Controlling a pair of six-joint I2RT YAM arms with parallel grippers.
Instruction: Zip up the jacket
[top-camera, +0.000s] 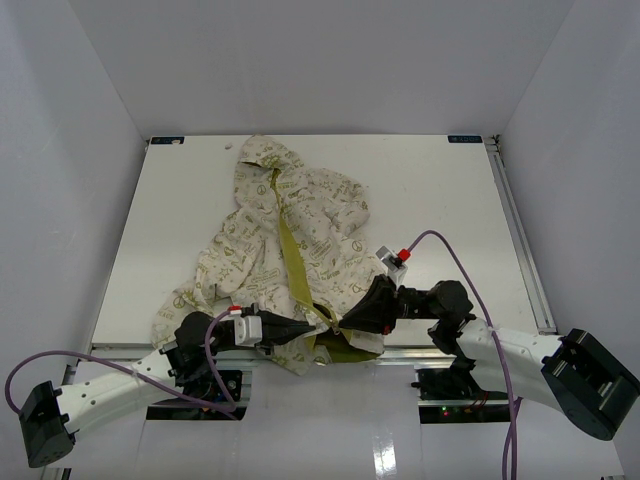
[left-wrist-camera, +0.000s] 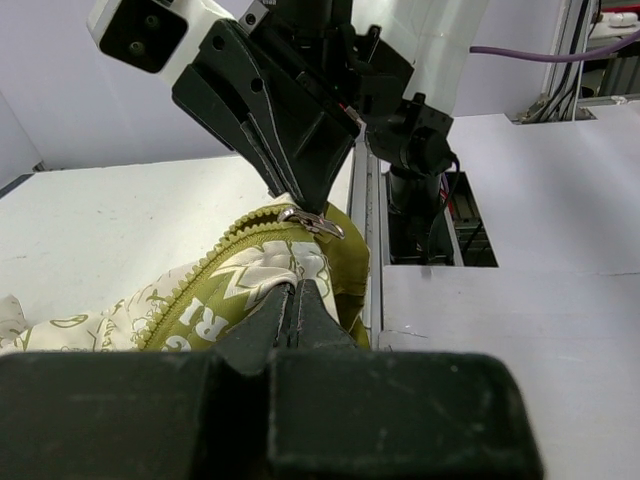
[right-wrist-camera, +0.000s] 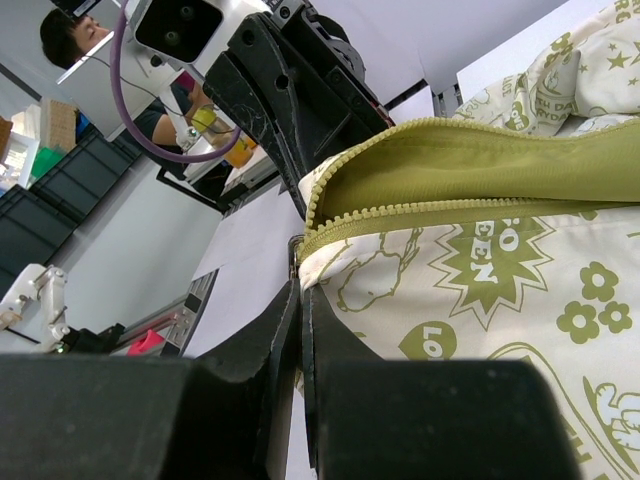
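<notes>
1. The flat white table (top-camera: 440, 200) carries the work. Both arm bases sit along its near edge, so the working zone is kept at that edge, within short reach of both arms.
2. The small hooded jacket of cream fabric with olive-green print and olive-green lining (top-camera: 260, 250) lies front-up on the table. Its hood points toward the far edge and its hem is at the near edge, between the two arms. This puts the starting end of the zipper closest to the grippers.
3. The left gripper (left-wrist-camera: 298, 290) has its fingers pressed together on the jacket hem, just beside the bottom of the zipper. Judged purpose: to anchor the fabric so the tooth rows stay taut under a pull.
4. The right gripper (right-wrist-camera: 301, 290) comes in from the opposite side, almost tip to tip with the left gripper. Its fingers are pressed together at the bottom end of the zipper. It is judged to be pinching the slider, although the contact itself is hidden.
5. The olive-green toothed zipper (right-wrist-camera: 420, 208) stands open. Its two rows spread apart from the right gripper's tip, with lining exposed between them. Closing is judged barely begun.
6. The small metal slider (left-wrist-camera: 312, 222) projects from under the right gripper's tip at the hem end.
   - The next move calls for drawing it toward the hood while the left grip holds the hem up.
   - Risk: slack fabric or lining may bunch into the slider.
</notes>
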